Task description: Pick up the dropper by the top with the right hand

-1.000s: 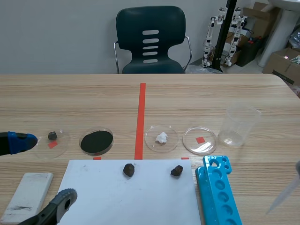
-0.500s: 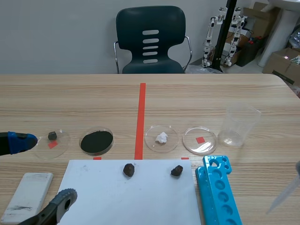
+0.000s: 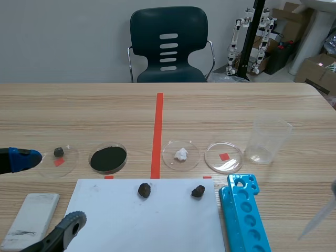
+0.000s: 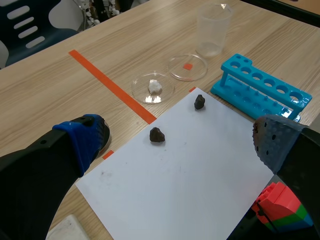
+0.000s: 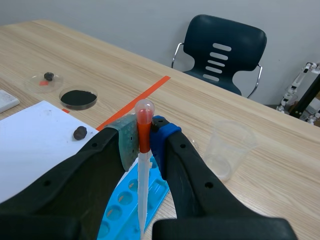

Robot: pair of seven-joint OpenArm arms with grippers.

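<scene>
Right tool clamped on dropper near its bulb end, pads either side. Dropper upright, long axis vertical, tip down above blue test-tube rack, off worktop. Left tool gaped empty, well apart from rack. Grasp looked done.

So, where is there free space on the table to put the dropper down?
Free for the dropper: the far table beyond the dishes, and the paper nearer than its two rocks. Crowded: the dish row up to the cup, and around the rack.
</scene>
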